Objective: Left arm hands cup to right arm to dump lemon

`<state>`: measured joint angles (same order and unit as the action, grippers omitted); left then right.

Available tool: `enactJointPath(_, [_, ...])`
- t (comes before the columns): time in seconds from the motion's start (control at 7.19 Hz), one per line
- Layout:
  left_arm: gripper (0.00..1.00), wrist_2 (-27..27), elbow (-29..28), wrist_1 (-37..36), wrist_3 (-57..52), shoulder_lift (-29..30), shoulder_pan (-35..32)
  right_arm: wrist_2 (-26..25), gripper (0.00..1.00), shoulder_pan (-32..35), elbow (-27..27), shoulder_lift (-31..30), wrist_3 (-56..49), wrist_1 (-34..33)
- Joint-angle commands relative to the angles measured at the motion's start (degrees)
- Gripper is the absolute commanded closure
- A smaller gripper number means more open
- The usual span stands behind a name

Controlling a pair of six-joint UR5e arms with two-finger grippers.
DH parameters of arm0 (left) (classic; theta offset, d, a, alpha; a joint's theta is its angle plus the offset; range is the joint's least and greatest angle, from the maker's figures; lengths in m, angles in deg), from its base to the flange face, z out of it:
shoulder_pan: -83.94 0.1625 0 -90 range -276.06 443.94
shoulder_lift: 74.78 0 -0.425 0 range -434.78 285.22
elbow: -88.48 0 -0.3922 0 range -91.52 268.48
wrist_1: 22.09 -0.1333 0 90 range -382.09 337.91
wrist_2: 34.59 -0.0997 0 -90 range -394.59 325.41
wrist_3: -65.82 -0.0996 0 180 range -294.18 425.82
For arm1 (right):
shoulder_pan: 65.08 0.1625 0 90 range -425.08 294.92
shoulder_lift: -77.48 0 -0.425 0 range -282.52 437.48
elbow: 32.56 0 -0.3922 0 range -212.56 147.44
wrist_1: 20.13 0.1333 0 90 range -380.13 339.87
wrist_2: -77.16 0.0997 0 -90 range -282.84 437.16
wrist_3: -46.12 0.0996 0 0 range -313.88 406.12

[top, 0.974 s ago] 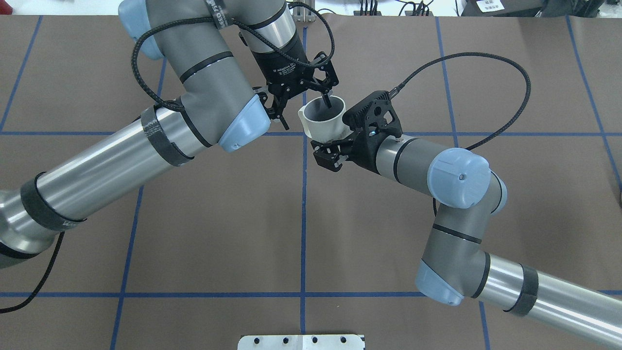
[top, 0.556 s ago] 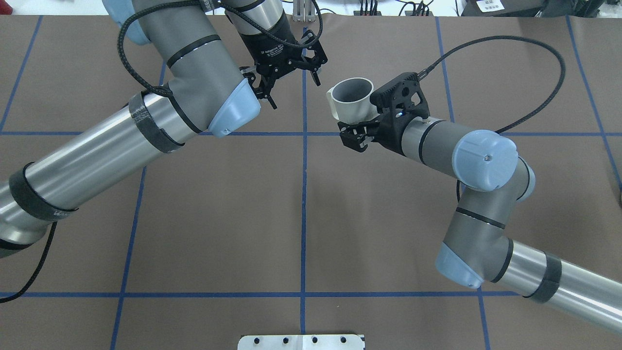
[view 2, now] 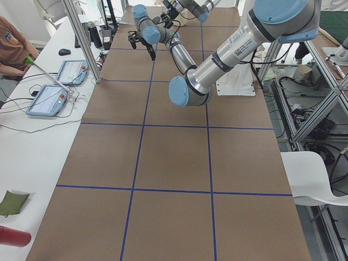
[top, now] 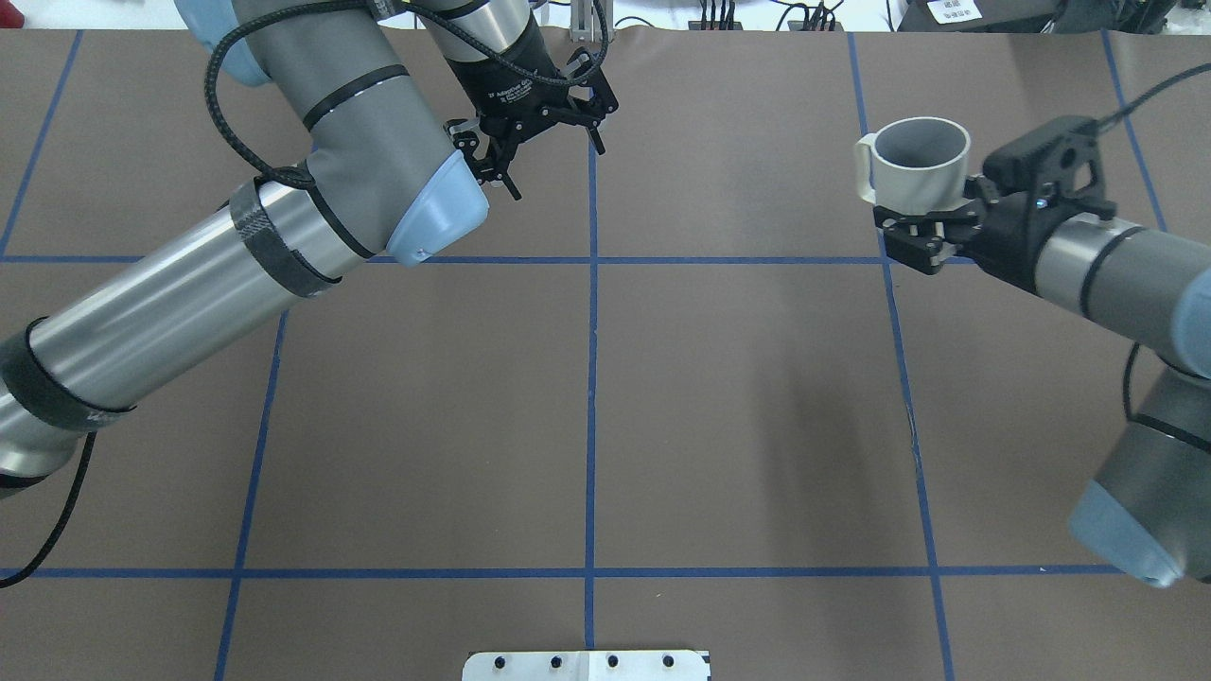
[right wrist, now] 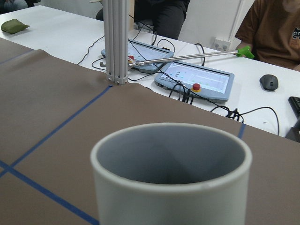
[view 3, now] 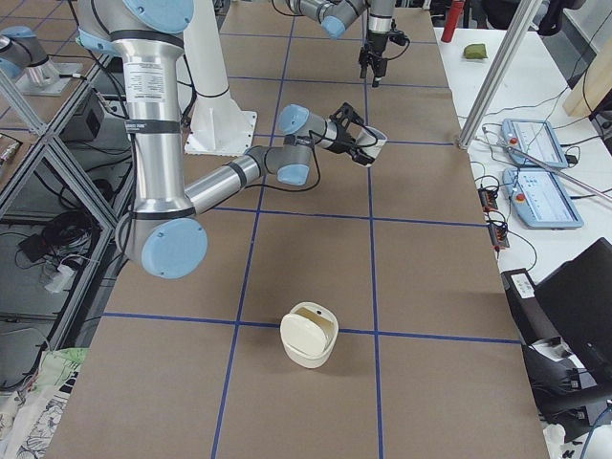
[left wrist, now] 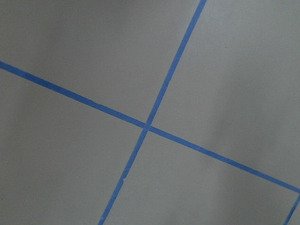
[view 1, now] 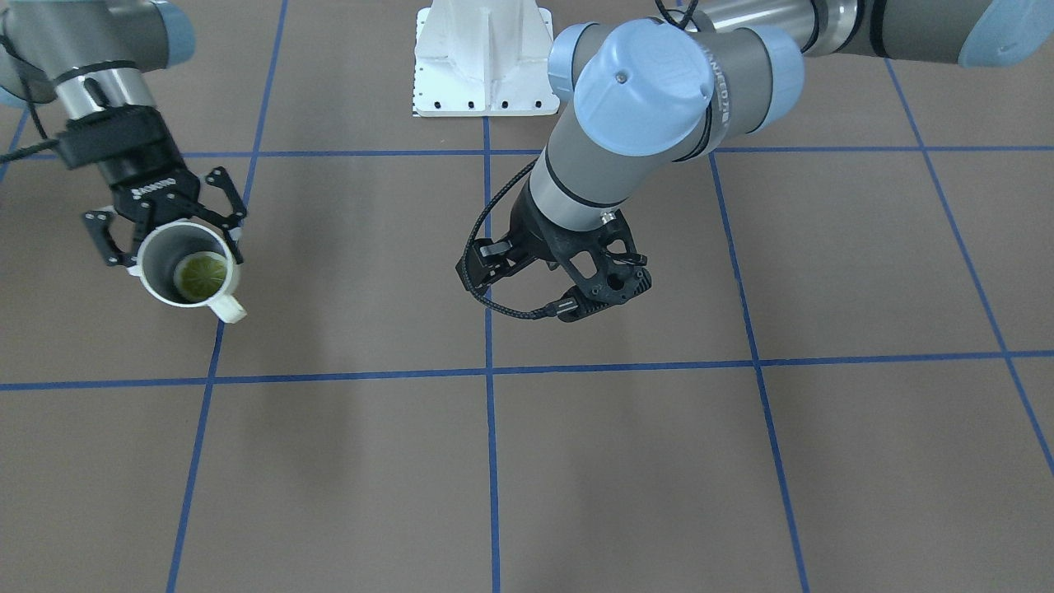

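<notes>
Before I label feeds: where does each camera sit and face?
Front-facing: across table, facing robot; both arms, cup.
Overhead: behind robot, looking down; both arms, same cup.
Exterior left: table's left end; left arm nearest.
Exterior right: right end; right arm nearest.
Left wrist: down at tape; no body.
Right wrist: over cup rim, toward operators.

Only brown table surface (left wrist: 70,178) is recorded. A first blue tape line (left wrist: 70,93) is run from 10 to 4 o'clock, a second blue tape line (left wrist: 176,61) from 1 to 7 o'clock. Their crossing (left wrist: 146,126) is seen near centre.
</notes>
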<state>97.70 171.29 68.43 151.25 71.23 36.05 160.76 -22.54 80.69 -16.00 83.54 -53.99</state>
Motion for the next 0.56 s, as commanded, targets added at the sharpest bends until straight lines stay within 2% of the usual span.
enactJointPath(0.0, [0.0, -0.02, 1.38, 0.01, 0.0, -1.0, -0.01, 0.43, 0.89, 2.72, 0.92, -14.83, 0.36, 14.72])
enactJointPath(0.14, [0.0, -0.11, 1.65, 0.01, 0.0, -1.0, -0.01, 0.69, 0.89, 3.25, -0.21, -19.06, 3.67, 20.53])
enactJointPath(0.28, [0.0, -0.2, 2.0, -0.08, 0.0, -1.08, -0.01, 1.82, 0.89, 3.78, -5.27, -21.45, 8.58, 30.86])
enactJointPath(0.42, [0.0, -0.2, 2.7, -0.08, 0.09, -1.0, -0.01, 5.32, 0.9, 6.22, -13.07, -21.83, 10.89, 42.27])
